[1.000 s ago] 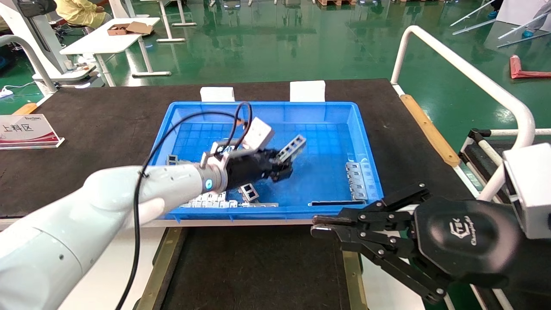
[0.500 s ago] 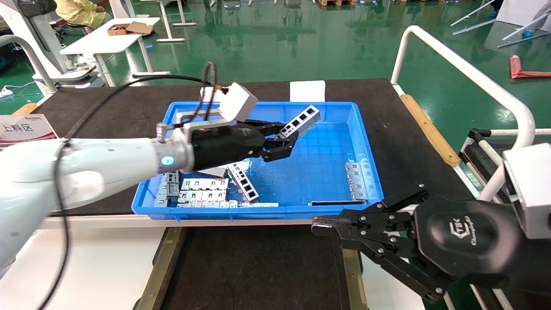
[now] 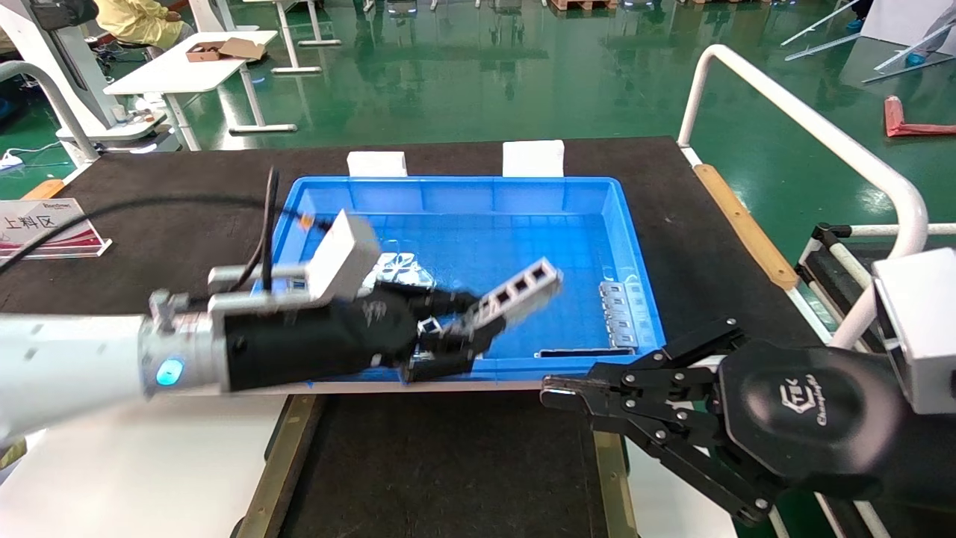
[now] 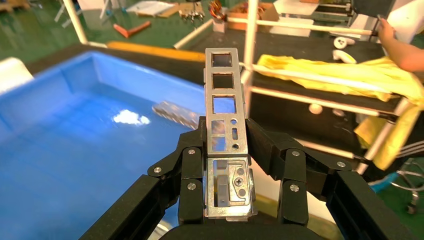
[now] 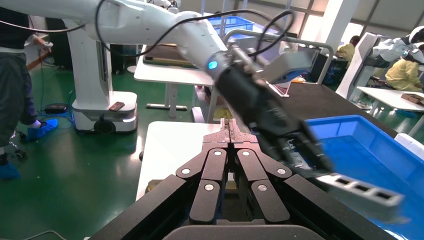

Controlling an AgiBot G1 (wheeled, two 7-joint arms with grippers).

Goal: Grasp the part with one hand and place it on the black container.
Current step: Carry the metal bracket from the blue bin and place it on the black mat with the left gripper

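Observation:
My left gripper (image 3: 459, 329) is shut on the part (image 3: 515, 293), a silver ladder-like bar with square windows. It holds the part in the air over the near edge of the blue crate (image 3: 635, 224), with the part sticking out to the right. In the left wrist view the part (image 4: 224, 100) stands between the closed jaws of that gripper (image 4: 227, 145). The black container (image 3: 448, 463), with brass side rails, lies just in front of the crate, below the gripper. My right gripper (image 3: 556, 394) is shut and empty, parked at the container's right side. It also shows in the right wrist view (image 5: 230, 131).
More silver parts (image 3: 618, 314) lie at the crate's right wall, with a flat strip (image 3: 571, 351) by its near wall. A sign (image 3: 45, 228) stands on the table mat at left. A white railing (image 3: 806, 127) runs along the right.
My left gripper has carried the part from inside the crate, up toward its far side, then back toward me to the crate's near edge. The right arm has not moved.

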